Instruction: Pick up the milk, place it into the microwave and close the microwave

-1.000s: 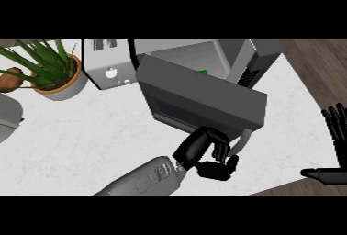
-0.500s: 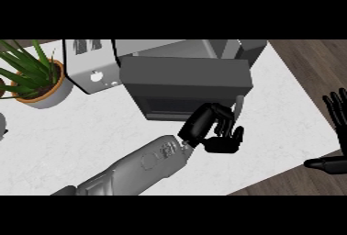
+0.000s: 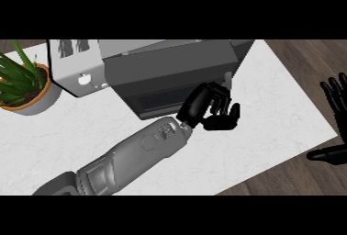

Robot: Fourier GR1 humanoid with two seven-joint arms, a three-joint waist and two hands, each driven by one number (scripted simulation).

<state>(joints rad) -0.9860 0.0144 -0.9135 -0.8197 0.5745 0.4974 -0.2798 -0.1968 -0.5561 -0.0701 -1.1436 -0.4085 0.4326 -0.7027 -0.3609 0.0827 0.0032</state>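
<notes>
The left forearm (image 3: 129,158) rises slantwise from the lower edge, its hand (image 3: 211,110) tipped up, fingers (image 3: 215,94) bent with the thumb spread aside. The right hand (image 3: 337,117) rests open at the right edge, fingers up.

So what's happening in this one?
The robot's left hand is against the front of the microwave door on the white counter, fingers relaxed, apparently pushing it closed. No milk is visible, so it may already be inside. The right hand rests open at the right edge. A potted plant stands at the left.
</notes>
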